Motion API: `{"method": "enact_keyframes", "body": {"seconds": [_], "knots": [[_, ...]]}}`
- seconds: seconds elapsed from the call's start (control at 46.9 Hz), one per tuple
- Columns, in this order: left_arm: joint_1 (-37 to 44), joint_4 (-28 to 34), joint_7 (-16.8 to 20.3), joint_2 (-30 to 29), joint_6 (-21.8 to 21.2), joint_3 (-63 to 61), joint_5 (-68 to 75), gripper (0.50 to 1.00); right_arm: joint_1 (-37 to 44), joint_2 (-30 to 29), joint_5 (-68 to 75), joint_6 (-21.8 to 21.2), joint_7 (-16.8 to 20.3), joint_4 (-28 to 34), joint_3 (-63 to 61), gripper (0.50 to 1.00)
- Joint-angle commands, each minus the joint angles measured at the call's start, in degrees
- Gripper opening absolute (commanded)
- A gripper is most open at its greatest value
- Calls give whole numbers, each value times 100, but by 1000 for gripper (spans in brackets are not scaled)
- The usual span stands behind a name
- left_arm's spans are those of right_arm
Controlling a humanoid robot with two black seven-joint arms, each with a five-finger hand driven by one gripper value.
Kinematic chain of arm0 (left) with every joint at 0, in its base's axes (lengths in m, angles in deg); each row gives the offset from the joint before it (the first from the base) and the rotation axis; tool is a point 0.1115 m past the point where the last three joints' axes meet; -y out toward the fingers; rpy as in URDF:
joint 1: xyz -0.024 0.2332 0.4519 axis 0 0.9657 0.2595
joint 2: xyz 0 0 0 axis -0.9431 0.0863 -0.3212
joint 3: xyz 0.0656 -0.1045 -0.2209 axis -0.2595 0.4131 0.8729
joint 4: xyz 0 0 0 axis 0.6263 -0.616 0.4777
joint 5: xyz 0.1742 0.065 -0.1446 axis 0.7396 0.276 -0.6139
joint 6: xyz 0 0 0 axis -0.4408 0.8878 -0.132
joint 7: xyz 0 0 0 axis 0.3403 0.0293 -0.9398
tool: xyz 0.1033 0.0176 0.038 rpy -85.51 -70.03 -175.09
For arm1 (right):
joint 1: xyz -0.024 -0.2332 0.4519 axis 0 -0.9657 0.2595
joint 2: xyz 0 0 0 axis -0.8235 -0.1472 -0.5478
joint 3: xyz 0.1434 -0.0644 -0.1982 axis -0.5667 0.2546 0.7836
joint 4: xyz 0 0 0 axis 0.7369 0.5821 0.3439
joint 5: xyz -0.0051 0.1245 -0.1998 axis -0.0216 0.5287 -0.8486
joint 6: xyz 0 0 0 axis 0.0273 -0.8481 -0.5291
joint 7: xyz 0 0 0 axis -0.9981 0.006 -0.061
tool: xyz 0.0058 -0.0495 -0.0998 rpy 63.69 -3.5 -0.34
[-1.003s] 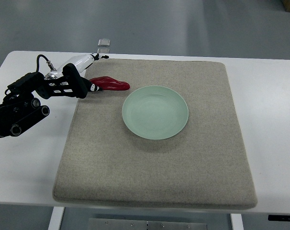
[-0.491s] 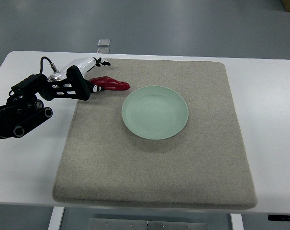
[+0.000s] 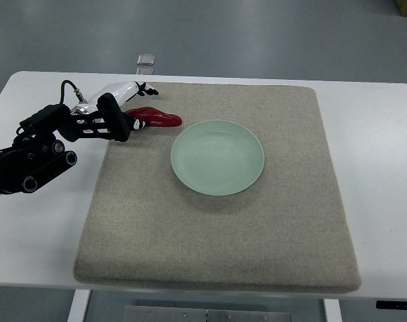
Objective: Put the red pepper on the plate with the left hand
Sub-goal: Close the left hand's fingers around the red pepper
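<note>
One plate — red pepper outside.

Bare mat between pepper and plate.

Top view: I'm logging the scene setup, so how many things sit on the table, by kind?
Pepper: 1, red, on the mat by the left hand
Plate: 1, pale green, empty
Mat: 1, grey
Total: 3
</note>
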Motion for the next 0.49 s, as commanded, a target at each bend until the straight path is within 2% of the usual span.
{"method": "enact_keyframes", "body": {"seconds": [0.0, 0.32, 0.47], "knots": [[3, 52, 0, 34, 1, 0, 0, 782, -3, 0, 0, 0, 0, 4, 0, 932], [12, 79, 0, 26, -17, -97, -9, 776, 6, 0, 0, 0, 0, -5, 0, 932], [12, 79, 0, 26, -17, -97, -9, 746, 6, 0, 0, 0, 0, -5, 0, 932]]}}
